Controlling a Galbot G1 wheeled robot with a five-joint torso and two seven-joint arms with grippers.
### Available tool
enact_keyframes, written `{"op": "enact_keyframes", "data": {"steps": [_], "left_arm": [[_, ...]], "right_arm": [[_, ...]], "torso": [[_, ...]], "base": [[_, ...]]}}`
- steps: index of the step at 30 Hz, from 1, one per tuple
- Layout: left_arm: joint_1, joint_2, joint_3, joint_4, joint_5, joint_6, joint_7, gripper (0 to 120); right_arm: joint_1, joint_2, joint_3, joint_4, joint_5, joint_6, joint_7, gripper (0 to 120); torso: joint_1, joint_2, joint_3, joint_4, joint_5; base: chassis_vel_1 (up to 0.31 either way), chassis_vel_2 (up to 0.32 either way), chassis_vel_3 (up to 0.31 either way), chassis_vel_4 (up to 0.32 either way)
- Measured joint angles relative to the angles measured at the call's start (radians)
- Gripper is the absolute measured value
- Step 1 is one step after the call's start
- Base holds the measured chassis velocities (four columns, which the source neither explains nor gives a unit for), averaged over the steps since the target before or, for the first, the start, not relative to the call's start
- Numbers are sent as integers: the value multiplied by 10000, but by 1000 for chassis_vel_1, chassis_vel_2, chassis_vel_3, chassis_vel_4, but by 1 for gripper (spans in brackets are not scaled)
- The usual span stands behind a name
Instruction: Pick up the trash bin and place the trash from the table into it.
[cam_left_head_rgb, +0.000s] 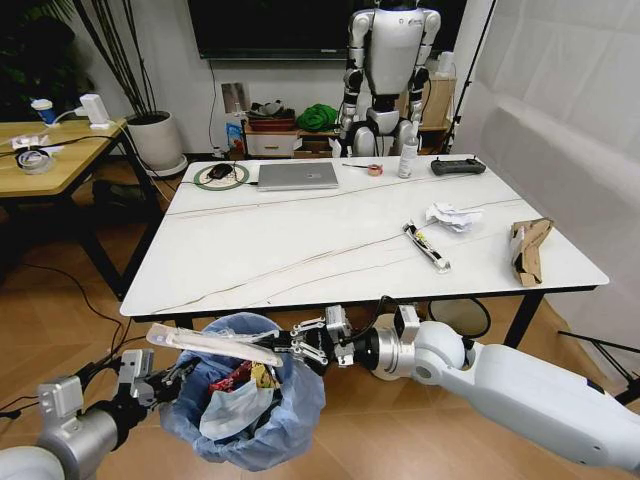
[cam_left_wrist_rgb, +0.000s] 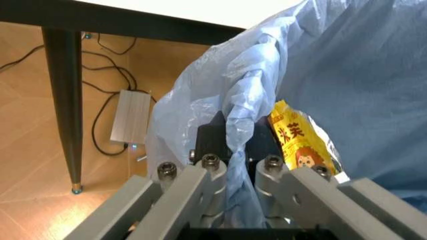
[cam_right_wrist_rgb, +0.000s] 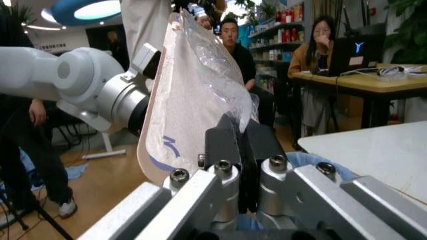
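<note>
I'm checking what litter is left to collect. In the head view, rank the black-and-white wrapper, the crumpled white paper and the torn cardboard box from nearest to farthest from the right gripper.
From the right gripper, below the table's near edge:
1. Black-and-white wrapper, mid-table toward the right.
2. Crumpled white paper, just behind the wrapper.
3. Torn cardboard box, by the right edge.

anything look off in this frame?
Yes. The flat wrapper held by the right gripper is in the air above the trash bin, not dropped inside. The left gripper pinches the bin's bag edge. The torn cardboard box lies near the table edge.
</note>
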Motion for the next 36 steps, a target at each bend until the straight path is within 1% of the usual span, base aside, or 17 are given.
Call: {"op": "enact_keyframes", "data": {"steps": [9,21,22,25,27,28,29,31,33,36], "left_arm": [[-30,0,25,22,-71,0,3,0],[-29,27,0,-1,-94,19,-10,0],[-29,30,-5,-6,-99,21,-11,0],[-29,29,-8,-20,-110,29,-19,0],[-28,28,-8,-20,-111,30,-22,0],[-28,27,-8,-20,-112,32,-22,0],[-28,27,-10,-20,-112,33,-22,0],[-26,27,-11,-20,-114,36,-23,0],[-25,27,-11,-21,-115,37,-23,0],[-21,18,-10,-20,-117,40,-23,0]], "right_arm": [[-115,30,-13,-77,14,35,108,0],[-237,-111,132,-52,-76,95,98,0],[-248,-115,139,-52,-87,99,93,2],[-285,-127,170,-52,-122,122,75,16],[-293,-134,174,-52,-126,125,68,19],[-305,-145,184,-52,-133,129,59,23],[-313,-148,192,-50,-135,131,56,25],[-328,-151,202,-48,-156,140,51,28],[-338,-151,204,-48,-167,146,50,29],[-358,-161,228,-40,-176,155,47,38]], "torso": [[0,0,0,-1,0],[0,0,0,-1,1],[0,0,0,-1,1],[0,0,0,-1,1],[0,0,0,-1,1],[0,0,0,-1,1],[0,0,0,-1,1],[0,0,0,-1,0],[0,0,0,-1,1],[0,0,0,-1,1]], "base": [[0,0,0,0],[0,0,0,0],[0,0,0,0],[0,0,0,0],[0,0,0,0],[0,0,0,0],[0,0,0,0],[0,0,0,0],[0,0,0,0],[0,0,0,0]]}}
